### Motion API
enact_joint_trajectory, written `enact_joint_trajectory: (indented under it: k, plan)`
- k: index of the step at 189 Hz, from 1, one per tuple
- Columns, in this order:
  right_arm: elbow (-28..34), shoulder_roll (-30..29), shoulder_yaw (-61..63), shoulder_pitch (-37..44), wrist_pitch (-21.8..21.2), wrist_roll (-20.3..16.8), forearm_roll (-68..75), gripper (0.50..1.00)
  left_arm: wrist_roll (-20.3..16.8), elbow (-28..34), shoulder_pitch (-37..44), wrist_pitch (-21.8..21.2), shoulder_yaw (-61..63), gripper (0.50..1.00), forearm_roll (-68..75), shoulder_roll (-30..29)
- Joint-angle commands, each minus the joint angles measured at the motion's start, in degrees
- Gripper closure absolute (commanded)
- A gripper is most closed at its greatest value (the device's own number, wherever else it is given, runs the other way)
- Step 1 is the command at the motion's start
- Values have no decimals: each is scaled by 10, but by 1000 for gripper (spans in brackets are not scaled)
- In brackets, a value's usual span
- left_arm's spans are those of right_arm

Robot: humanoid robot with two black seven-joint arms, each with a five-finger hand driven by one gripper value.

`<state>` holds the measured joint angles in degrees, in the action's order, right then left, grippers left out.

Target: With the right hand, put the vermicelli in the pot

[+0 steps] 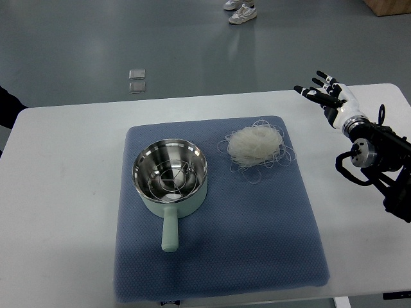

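Top view: a white counter [64, 192] carries a blue-grey quilted fabric mat [257, 244]. On the mat's left half sits a pale mint-green pot with a shiny steel interior and a short handle pointing toward the robot [170, 176]; inside it lies a round wire rack, with nothing else clearly in it. To the pot's right, near but apart from it, rests the tangled nest of white translucent vermicelli [255, 144], loose strands straggling out over the mat on its lower and right sides.

The right hand [327, 95], black and white, comes in from the picture's right edge and hovers over the bare counter beyond the mat's upper right corner, well apart from the vermicelli. Its fingers [319, 81] are spread and extended, holding nothing. The left arm is not visible.

At the top of the picture, on the grey floor, a person's white sneakers [241, 11] show, and two small clear square tiles [137, 80] lie just behind the counter.

Judged from this, the task has barely begun: the vermicelli is ungrasped on the mat and the pot holds none. Reaching, grasping, carrying and releasing over the pot all remain.
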<state>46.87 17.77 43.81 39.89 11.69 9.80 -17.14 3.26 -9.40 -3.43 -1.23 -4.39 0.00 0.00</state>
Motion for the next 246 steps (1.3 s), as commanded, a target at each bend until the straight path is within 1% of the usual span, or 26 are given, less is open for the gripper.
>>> enact_joint_trajectory:
  k: [1,165,231,246]
  plan:
    - [1,0,0,-2,0,0,0,579,0,-2,0,0,1,500,1,0]
    - [0,3,1,2,-2,1,-2,579,0,1,11,0,1,500,0,0]
    - [1,5,-8,2,-3,0,-13,579,0,-8,11,0,1,500,0,0]
    - [2,8,-10,3,-15,0,-13,579,-1,-7,12,-3,0,500,0,0]
